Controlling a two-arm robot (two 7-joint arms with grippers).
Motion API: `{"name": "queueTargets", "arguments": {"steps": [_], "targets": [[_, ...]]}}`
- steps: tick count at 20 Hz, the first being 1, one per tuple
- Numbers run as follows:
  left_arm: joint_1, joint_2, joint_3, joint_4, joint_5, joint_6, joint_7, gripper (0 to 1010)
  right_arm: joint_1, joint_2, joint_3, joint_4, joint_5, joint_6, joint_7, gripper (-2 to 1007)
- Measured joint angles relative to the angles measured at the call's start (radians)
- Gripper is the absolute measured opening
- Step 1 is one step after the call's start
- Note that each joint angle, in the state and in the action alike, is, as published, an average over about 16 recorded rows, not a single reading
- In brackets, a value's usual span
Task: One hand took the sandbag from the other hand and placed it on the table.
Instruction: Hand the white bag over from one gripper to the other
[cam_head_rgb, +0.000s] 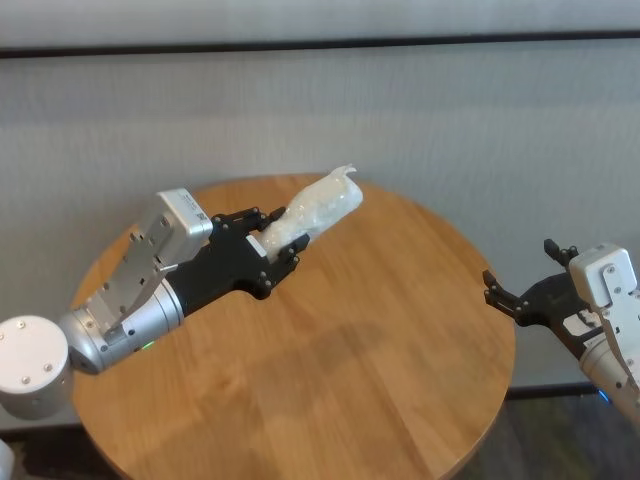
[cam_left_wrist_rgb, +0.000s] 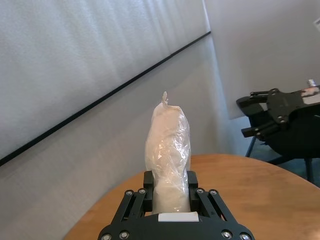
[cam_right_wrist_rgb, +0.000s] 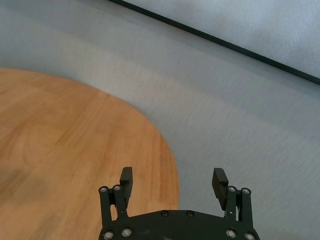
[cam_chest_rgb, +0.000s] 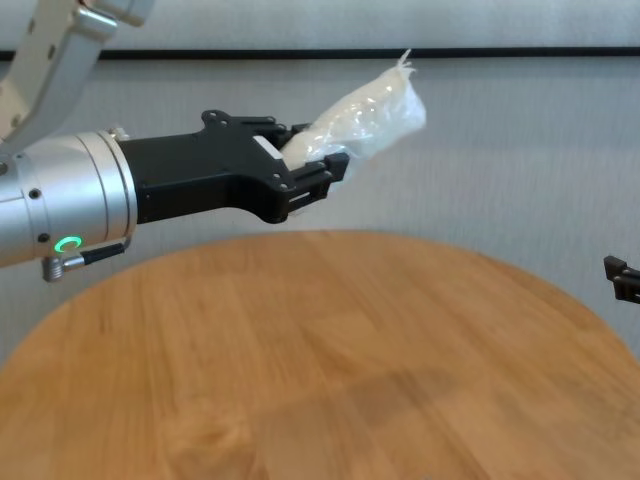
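My left gripper (cam_head_rgb: 268, 240), the green-lit one, is shut on the sandbag (cam_head_rgb: 315, 210), a white lumpy pouch in clear plastic with a twisted tip. It holds the bag up in the air above the middle of the round wooden table (cam_head_rgb: 350, 350). The bag sticks out past the fingers in the left wrist view (cam_left_wrist_rgb: 169, 150) and the chest view (cam_chest_rgb: 365, 115). My right gripper (cam_head_rgb: 522, 282), blue-lit, is open and empty beyond the table's right edge; it shows in the right wrist view (cam_right_wrist_rgb: 172, 180) and farther off in the left wrist view (cam_left_wrist_rgb: 257, 116).
A pale grey wall (cam_head_rgb: 450, 110) with a dark horizontal strip stands behind the table. The wooden top (cam_chest_rgb: 330, 370) carries nothing else.
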Motion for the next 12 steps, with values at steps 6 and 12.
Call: {"name": "queueTargets", "arguments": {"steps": [6,12], "targets": [[0.002,0.019,0.016,-0.022,-0.018,-0.013,-0.024,411,0.0,0.0,0.0,0.0,0.0,0.0,0.0,1002],[0.003,0.032,0.029,-0.04,-0.034,-0.025,-0.038,412,0.0,0.0,0.0,0.0,0.0,0.0,0.0,1002]]}}
